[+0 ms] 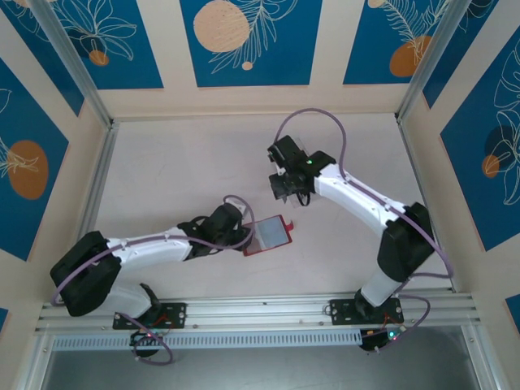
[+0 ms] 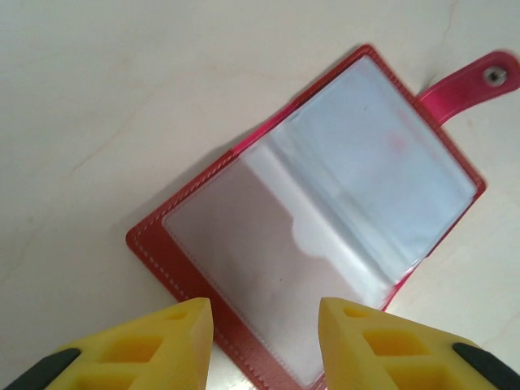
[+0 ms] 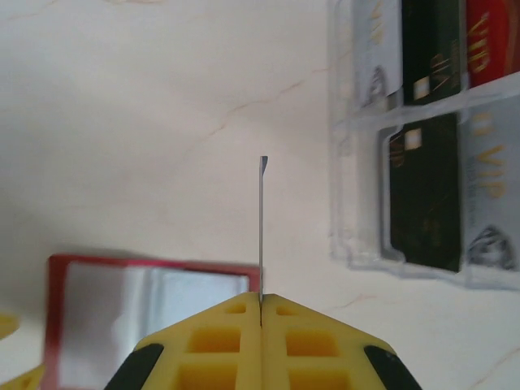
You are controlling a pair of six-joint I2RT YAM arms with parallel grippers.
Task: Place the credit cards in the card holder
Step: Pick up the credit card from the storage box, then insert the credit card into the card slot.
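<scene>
Credit card (image 3: 262,236) stands edge-on, clenched in the right jaws. The card holder (image 3: 146,317) lies open on the counter (image 2: 97,97), at lower left of the right wrist view. The left jaws stand released astride its near edge. I would tilt the card flat, then slide it under a sleeve's notched lip (image 2: 313,244), which the left wrist view shows. The right wrist view adds more cards (image 3: 426,195) in a clear tray (image 3: 357,244).

We find bare table (image 1: 162,171) left of and beyond the open card holder (image 1: 269,234), with room for an arm. The left gripper (image 1: 240,230), fingers apart, crowds the holder's left edge. The right gripper (image 1: 286,188), pinching a credit card (image 3: 262,231) edge-on, hangs just beyond it. A clear tray (image 3: 345,244) stands near that card.
</scene>
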